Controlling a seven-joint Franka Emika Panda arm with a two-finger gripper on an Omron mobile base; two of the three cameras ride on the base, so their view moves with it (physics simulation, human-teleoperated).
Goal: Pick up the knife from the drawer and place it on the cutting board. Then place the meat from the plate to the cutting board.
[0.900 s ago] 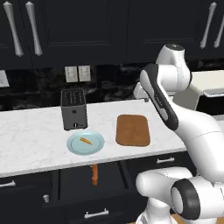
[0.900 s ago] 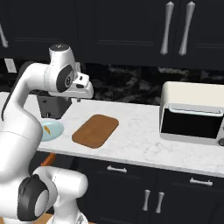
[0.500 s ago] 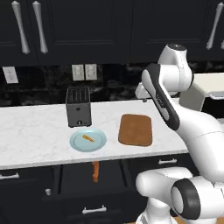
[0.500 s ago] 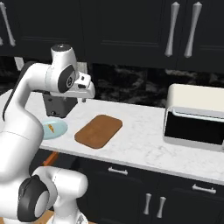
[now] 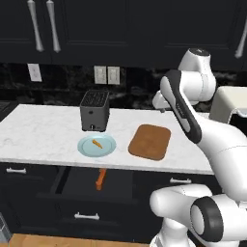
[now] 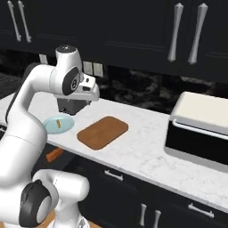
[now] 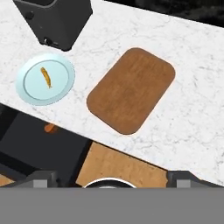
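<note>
In the left base view, the pale blue plate point(image 5: 97, 145) sits near the front edge of the white counter point(image 5: 43, 135), with the meat point(image 5: 97, 143) lying on it. The toaster point(image 5: 95, 110) stands just behind the plate, and the cutting board point(image 5: 150, 141) lies bare to the plate's right. Below the counter's front edge, the drawer point(image 5: 91, 185) is pulled out and the knife point(image 5: 100, 179) lies inside.

In the right base view, my arm hides most of the toaster; the plate point(image 6: 59, 124) and the cutting board point(image 6: 103, 132) show beside it, and the knife's orange handle point(image 6: 54, 154) shows below the counter edge. A microwave point(image 6: 200, 132) stands toward the counter's right end.

In the hand view, I look down on the cutting board point(image 7: 131, 89) and plate point(image 7: 45, 78) with the meat point(image 7: 45, 77). My gripper point(image 7: 107, 178) hangs high above the counter, fingertips point(image 7: 40, 178) spread wide apart, holding nothing.
</note>
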